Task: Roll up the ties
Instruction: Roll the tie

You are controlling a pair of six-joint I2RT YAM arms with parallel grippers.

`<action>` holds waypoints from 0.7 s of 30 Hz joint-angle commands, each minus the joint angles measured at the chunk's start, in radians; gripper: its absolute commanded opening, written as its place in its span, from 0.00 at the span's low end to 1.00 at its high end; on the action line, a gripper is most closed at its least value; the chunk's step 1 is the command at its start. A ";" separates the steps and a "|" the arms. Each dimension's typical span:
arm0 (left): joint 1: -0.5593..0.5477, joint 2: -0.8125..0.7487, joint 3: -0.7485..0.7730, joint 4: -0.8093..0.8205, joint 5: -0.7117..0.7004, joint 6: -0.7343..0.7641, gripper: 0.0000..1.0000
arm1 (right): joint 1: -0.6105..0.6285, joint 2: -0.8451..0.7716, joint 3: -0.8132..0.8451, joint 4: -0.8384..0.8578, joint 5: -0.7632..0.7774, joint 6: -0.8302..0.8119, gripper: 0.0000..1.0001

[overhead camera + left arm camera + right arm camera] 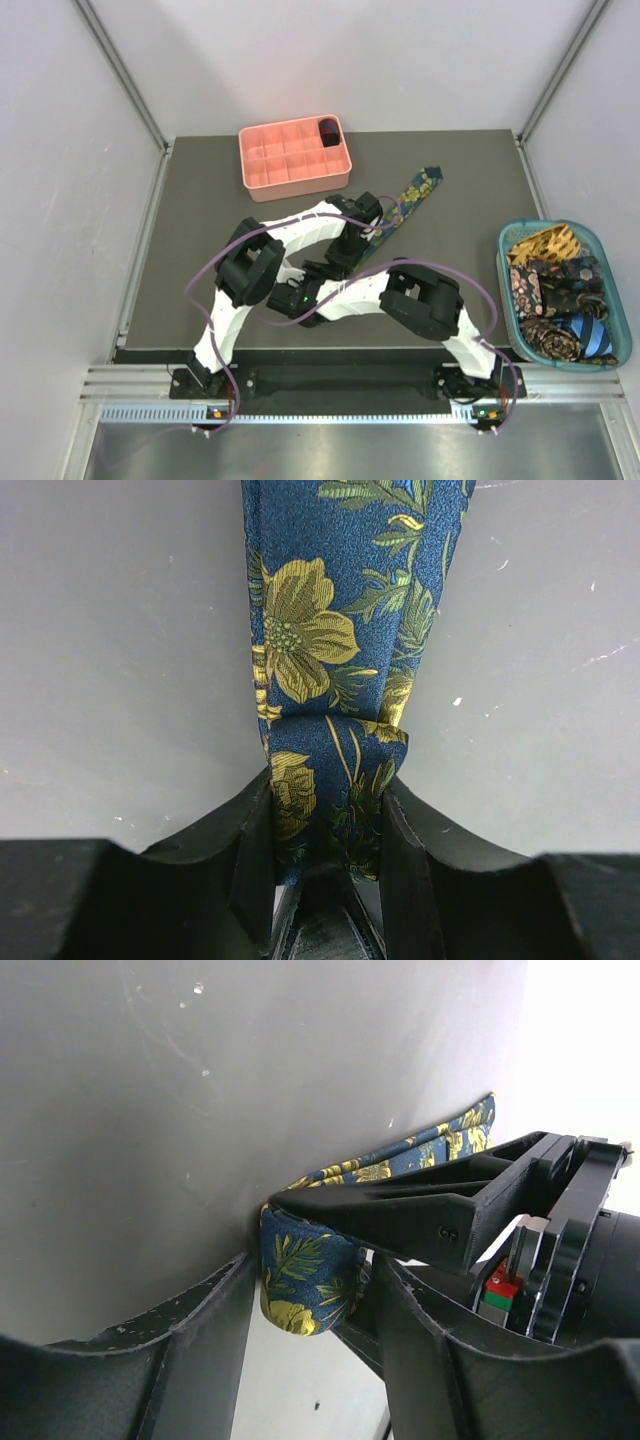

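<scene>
A navy tie with yellow flowers (pixel 410 195) lies slanted on the dark table, and its near end is rolled into a small coil (pixel 305 1270). My left gripper (pixel 328 820) is shut on that coil, one finger against each edge of the fabric, and the flat length of the tie (pixel 335 600) runs away from it. My right gripper (pixel 312 1295) is open and straddles the same coil, with a thin gap on its right side. The left gripper's finger (pixel 420 1215) crosses over the coil there. Both grippers meet mid-table, left gripper (pixel 368 228) and right gripper (pixel 350 252).
A salmon-pink grid tray (pixel 280 160) stands at the back of the table with one dark coil (pixel 328 131) in a far right cell. A teal basket (pixel 612 262) at the right edge holds several loose ties (pixel 560 285). Purple cables loop around both arms.
</scene>
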 commanded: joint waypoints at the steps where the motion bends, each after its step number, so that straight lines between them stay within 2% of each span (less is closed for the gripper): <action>1: -0.008 0.110 -0.057 -0.212 0.074 -0.005 0.23 | -0.047 0.052 0.004 -0.086 -0.095 0.069 0.51; 8: -0.007 0.112 -0.055 -0.219 0.074 -0.003 0.23 | -0.090 0.046 -0.003 -0.092 -0.151 0.083 0.34; 12: -0.005 0.105 -0.057 -0.216 0.072 0.000 0.26 | -0.087 0.035 -0.009 -0.080 -0.168 0.080 0.28; 15: -0.005 0.095 -0.052 -0.207 0.072 0.000 0.30 | -0.087 0.029 -0.009 -0.074 -0.174 0.079 0.26; 21: 0.001 0.082 0.016 -0.199 0.066 0.006 0.47 | -0.084 0.011 -0.017 -0.055 -0.191 0.069 0.26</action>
